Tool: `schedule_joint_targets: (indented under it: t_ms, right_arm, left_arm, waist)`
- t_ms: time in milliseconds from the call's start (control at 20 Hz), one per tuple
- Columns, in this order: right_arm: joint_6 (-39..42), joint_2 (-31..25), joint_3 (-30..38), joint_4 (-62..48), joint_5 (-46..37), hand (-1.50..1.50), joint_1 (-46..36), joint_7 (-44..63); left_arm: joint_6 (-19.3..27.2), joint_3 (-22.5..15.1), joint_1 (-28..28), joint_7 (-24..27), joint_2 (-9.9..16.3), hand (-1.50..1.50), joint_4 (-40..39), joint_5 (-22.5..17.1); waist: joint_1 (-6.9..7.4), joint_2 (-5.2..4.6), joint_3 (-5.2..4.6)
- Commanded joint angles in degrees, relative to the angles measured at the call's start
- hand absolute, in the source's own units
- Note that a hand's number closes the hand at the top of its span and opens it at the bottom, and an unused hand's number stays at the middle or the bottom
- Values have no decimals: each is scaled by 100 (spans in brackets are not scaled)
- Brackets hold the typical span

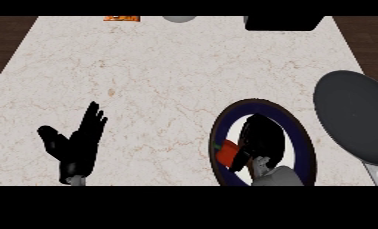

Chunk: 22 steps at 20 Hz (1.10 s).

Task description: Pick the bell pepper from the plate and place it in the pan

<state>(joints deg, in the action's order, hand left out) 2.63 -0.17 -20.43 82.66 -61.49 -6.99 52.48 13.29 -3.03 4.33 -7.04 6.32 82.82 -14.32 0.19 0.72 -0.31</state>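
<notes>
Pepper (227, 151) lies on the plate (303, 138), toward its left side, showing as a red-orange lump with a bit of green at its upper left edge. Most of it is hidden: the right hand (260, 140) sits over it and its black fingers look curled down around the pepper's right side, so I read the hand as closed on it, though the contact itself is covered. As a judgement, a bell pepper is light and hollow, with a stiff but thin wall and a smooth, waxy skin that can slide between fingers. It will not break, yet a pinch on one lobe could let it roll or twist. The better hold is across the broad middle of the body, fingers on one side and thumb opposite, not on the stem end.

The plate is round with a dark blue rim and a pale centre, and it sits at the near edge of the counter (177, 73), a pale marbled top. The pan (351, 113) is just beside the plate on its right, a dark grey round dish partly cut off by the view's edge, so the carry should be short and to the right. The left hand (74, 145) rests open, fingers up, at the lower left, well apart from the plate
</notes>
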Motion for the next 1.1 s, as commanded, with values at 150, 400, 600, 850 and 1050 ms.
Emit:
schedule_joint_targets:
  t_ms: [150, 400, 600, 850, 1050]
  right_arm:
    - [162, -354, -860, 423, -175, 150, 577, -871]
    - [-81, -670, -1301, 953, -661, 150, 440, -1304]
    - [-355, -1167, -1438, 2159, -1433, 150, 639, -1027]
    - [-464, -1314, -994, 3359, -1858, 150, 583, -633]
    - [-417, -1072, -969, 3998, -2023, 150, 881, -278]
  left_arm:
    - [94, -81, -41, -60, -83, 0, -17, 172]
    - [-39, 69, -121, 206, -147, 0, -342, 62]
    - [207, -29, -135, 72, -234, 0, -196, 219]
    - [59, 26, -84, -174, -71, 0, 1, 106]
    - [297, -13, -278, -240, -250, 0, 22, 217]
  waist:
    - [-32, -62, 31]
    - [-34, -65, 28]
    - [-119, -32, 26]
    - [-97, -38, 29]
    - [-58, -57, 31]
